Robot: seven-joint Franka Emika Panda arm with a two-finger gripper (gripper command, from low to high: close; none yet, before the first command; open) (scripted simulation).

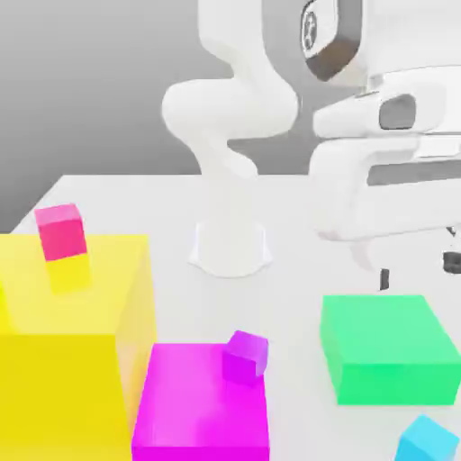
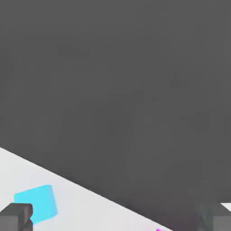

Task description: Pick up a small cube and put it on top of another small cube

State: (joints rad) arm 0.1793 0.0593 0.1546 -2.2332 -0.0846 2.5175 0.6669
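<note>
A small light-blue cube (image 1: 428,441) sits on the white table at the front of the exterior view's right, just in front of the large green block (image 1: 387,347). In the hand view the same small cube (image 2: 36,203) lies close to one dark fingertip (image 2: 16,217). My gripper (image 1: 419,270) hangs above the front of the table, well above and apart from the cube. Its fingers stand wide open (image 2: 115,221) with nothing between them. A small purple cube (image 1: 246,354) rests on the big magenta block (image 1: 203,401). A small pink cube (image 1: 61,231) sits on the big yellow block (image 1: 67,342).
The arm's white base (image 1: 230,248) stands at the middle back of the table (image 1: 297,306). The yellow and magenta blocks take up the front of the exterior view's left. A brighter yellow patch (image 1: 69,272) lies right under the pink cube.
</note>
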